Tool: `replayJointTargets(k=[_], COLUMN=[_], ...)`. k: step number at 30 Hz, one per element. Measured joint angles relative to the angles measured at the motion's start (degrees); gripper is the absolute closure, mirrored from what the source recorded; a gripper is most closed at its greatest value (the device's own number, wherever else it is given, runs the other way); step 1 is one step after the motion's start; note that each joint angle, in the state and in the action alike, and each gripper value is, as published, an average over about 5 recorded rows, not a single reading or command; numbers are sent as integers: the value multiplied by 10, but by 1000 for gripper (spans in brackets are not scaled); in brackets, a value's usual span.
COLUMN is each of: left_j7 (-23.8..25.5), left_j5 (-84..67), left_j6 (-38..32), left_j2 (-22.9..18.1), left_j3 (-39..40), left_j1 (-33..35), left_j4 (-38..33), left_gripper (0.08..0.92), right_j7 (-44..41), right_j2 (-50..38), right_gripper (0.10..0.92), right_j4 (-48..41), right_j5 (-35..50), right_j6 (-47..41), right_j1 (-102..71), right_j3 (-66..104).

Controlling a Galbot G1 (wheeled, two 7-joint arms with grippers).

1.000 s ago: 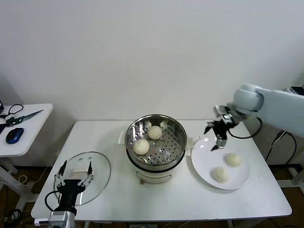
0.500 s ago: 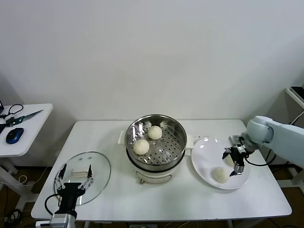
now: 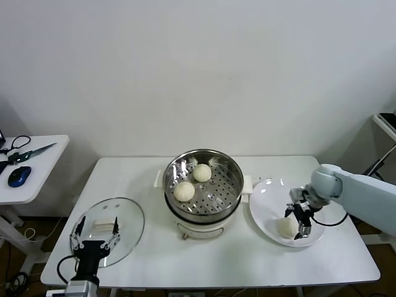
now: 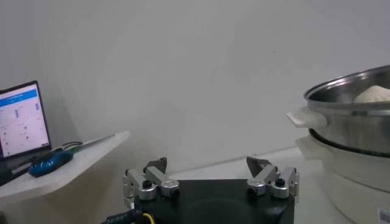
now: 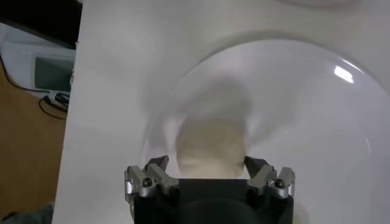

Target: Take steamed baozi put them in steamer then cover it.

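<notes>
A bun (image 5: 210, 146) on the plate (image 3: 267, 213) sits between the spread fingers of the right gripper (image 3: 299, 221), not yet clenched. Beyond it, the steamer (image 3: 203, 185) holds two buns already. The left gripper (image 3: 94, 231) waits released over the lid (image 3: 127, 226).

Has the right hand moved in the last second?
Yes. The right hand has come down and forward from over the far side of the plate, and now straddles a baozi near its front edge.
</notes>
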Motion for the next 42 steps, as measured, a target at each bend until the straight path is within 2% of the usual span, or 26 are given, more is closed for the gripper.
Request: replayJointTargets(k=[11, 19, 28, 35, 42], left_j7=[0, 0, -1, -1, -1], left_j5=[1, 2, 2, 0, -1], left_j6=[0, 1, 0, -1, -1], left_j2=[0, -1, -3, -2, -2], left_j3=[0, 0, 0, 1, 5], left_j1=[-2, -2, 4, 5, 4], left_j4=[3, 3, 2, 2, 1], left_gripper=[177, 177, 177, 177, 177], right_j7=[-7, -11, -18, -32, -55], right_j2=[14, 17, 16, 30, 70], right_gripper=[207, 264, 288, 303, 304], right_j4=[-18, -21, -12, -5, 6], right_j5=[-7, -9, -14, -9, -6], right_j6=[7, 14, 37, 94, 196], right_j1=[-4, 2, 34, 128, 276], right_j3=[6, 5, -15, -67, -137])
